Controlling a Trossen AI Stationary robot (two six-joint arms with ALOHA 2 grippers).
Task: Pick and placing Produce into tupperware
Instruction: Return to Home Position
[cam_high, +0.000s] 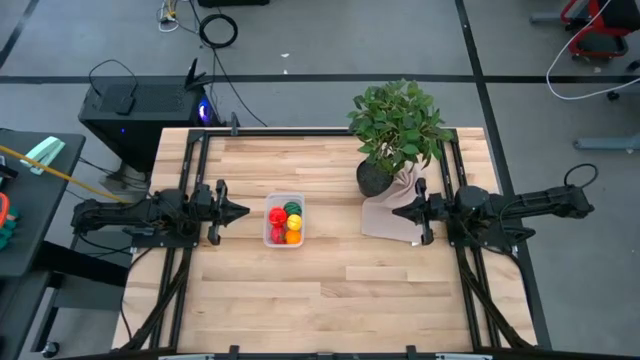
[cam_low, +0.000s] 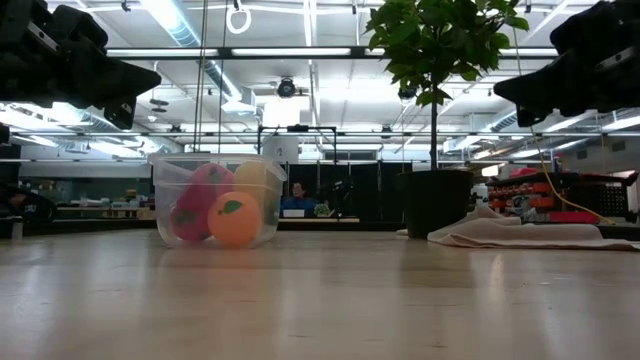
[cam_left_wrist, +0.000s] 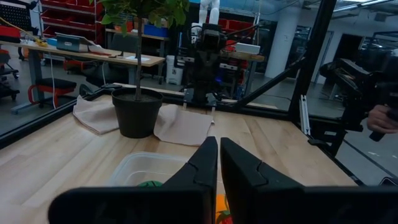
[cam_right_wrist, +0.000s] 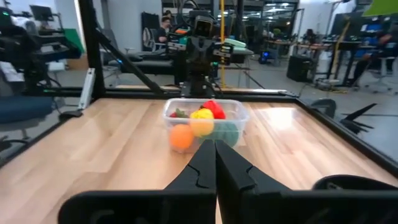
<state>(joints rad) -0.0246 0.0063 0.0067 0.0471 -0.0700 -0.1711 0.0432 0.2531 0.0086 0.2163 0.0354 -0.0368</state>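
Note:
The clear tupperware (cam_high: 284, 220) stands on the wooden table between the two arms. It holds two red pieces (cam_high: 276, 215), a green piece (cam_high: 292, 209) and a yellow and an orange piece (cam_high: 293, 231); it also shows in the low view (cam_low: 215, 200) and the right wrist view (cam_right_wrist: 205, 122). My left gripper (cam_high: 240, 210) hovers shut just left of the tupperware, above the table. My right gripper (cam_high: 397, 211) hovers shut to the right, over the beige cloth (cam_high: 385, 215). Both are empty.
A potted plant (cam_high: 395, 130) in a black pot stands on the beige cloth at the far right of the table, close to my right gripper. Black frame rails run along the table's left, right and far edges. Bare wood lies toward the near edge.

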